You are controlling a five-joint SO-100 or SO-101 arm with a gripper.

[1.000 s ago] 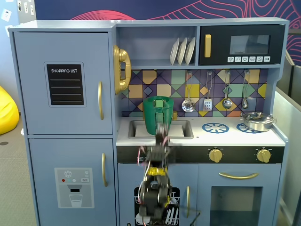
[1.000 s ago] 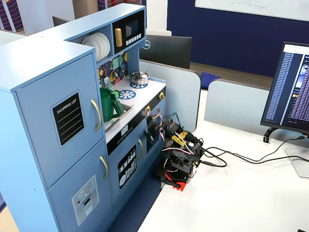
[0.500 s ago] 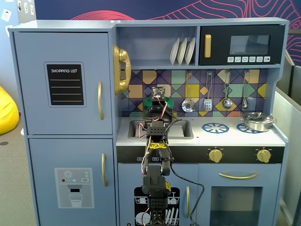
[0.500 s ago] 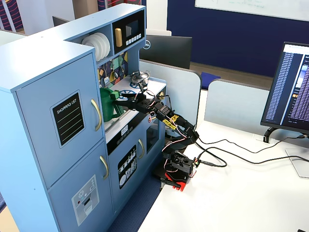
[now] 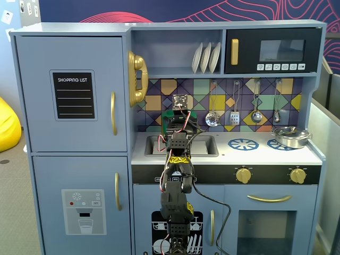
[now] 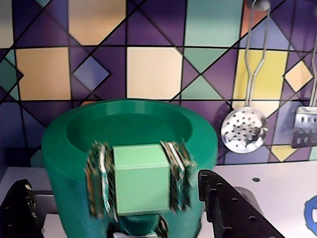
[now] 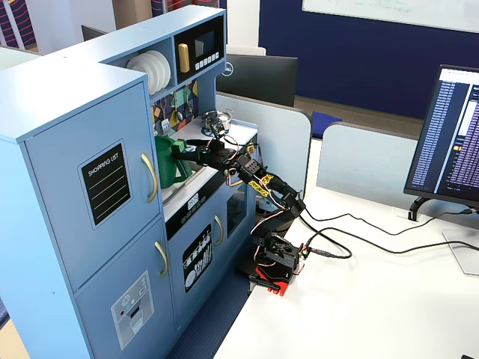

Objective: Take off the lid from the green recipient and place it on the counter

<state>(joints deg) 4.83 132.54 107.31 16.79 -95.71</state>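
Wrist view: green bucket (image 6: 130,148) sits dead centre, close in front of the camera, against the tiled back wall (image 6: 153,69). Its top reads as a recessed round disc with a raised rim, so the lid (image 6: 130,128) looks seated on the bucket, not lifted. A light green smooth block (image 6: 140,184) faces the camera.

Gripper (image 6: 119,208): two black fingers low in frame, one at bottom left (image 6: 17,210), one at bottom right (image 6: 233,208). They're spread wide, the bucket's lower body between them. Contact with the wall of the bucket: cannot tell. Both sit below the lid, not on it.

In a fixed view, the arm (image 5: 178,180) reaches up over the front edge of the counter (image 5: 234,154), near the sink (image 5: 204,144); the bucket (image 5: 171,118) is mostly hidden behind the wrist. In a fixed view from the side, the bucket (image 7: 166,164) stands at the counter's left end, the gripper (image 7: 182,149) up against its side.

Silver pot (image 5: 290,136) sits on the right burner, well apart. Slotted spoon (image 6: 244,130) hangs on the wall right of the bucket.
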